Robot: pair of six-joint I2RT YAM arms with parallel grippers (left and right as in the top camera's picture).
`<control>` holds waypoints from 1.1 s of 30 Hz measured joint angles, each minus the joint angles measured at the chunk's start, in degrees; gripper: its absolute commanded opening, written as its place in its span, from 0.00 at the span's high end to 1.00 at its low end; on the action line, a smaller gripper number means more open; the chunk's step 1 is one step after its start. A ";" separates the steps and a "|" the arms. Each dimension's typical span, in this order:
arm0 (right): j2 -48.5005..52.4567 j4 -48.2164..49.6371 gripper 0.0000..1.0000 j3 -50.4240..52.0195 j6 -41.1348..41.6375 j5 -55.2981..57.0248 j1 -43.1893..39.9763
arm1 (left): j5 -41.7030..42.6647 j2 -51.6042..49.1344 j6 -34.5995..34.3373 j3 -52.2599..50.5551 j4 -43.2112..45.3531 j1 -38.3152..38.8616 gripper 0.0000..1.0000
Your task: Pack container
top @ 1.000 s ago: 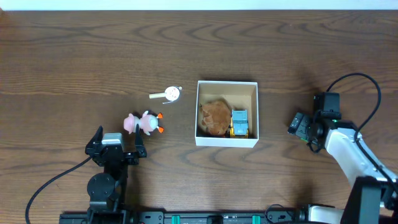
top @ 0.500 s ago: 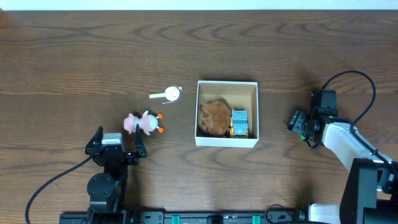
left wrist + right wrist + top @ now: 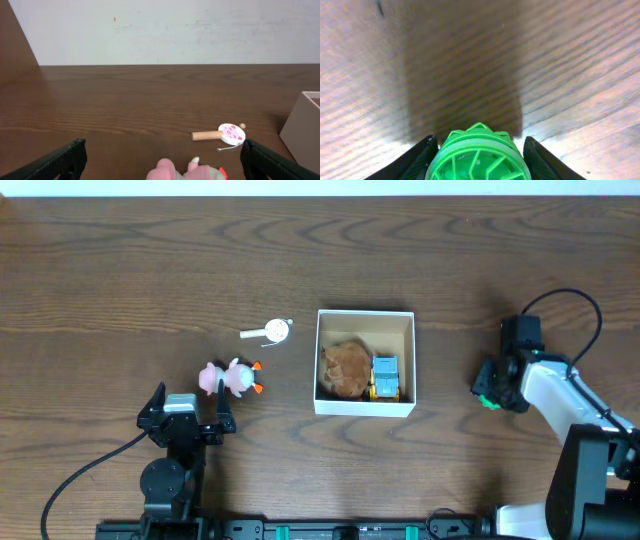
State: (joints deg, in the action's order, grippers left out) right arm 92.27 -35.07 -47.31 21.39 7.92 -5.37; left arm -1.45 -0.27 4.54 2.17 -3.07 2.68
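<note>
The container [image 3: 364, 407], a shallow white box with a pale inside, sits mid-table and holds an orange-brown plush [image 3: 346, 369] and a small blue-and-yellow car [image 3: 385, 378]. Its wall [image 3: 301, 125] shows at the right edge of the left wrist view. My right gripper [image 3: 487, 390] is right of the box, low on the table. In the right wrist view its jaws [image 3: 479, 167] press both sides of a green ribbed round toy [image 3: 480, 147]. My left gripper [image 3: 190, 402] stands open just behind a pink toy [image 3: 228, 378], which lies on the table below it.
A white round rattle with a wooden handle [image 3: 268, 331] lies left of the box, also seen ahead of the left gripper [image 3: 231, 133]. The right arm's black cable [image 3: 590, 310] loops above it. Bare wood surrounds everything.
The right gripper has swung down and slightly right, and its jaws have closed in from wide open onto the green toy. The left arm and the toys on the table have not moved.
</note>
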 measured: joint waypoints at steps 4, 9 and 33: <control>0.04 -2.43 0.41 -5.55 -0.76 0.42 0.24 | 0.00 0.00 0.00 0.00 0.00 0.00 0.02; 0.04 -3.30 0.40 -13.14 -1.68 0.74 2.95 | 0.00 0.00 0.00 0.00 0.00 0.00 0.02; 0.42 -4.28 0.12 -21.59 -2.34 6.91 14.47 | 0.00 0.00 0.00 0.00 -0.02 0.00 0.02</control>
State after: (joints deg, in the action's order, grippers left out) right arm 92.68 -39.35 -68.90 19.05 14.83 9.10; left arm -1.45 -0.27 4.54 2.17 -3.09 2.68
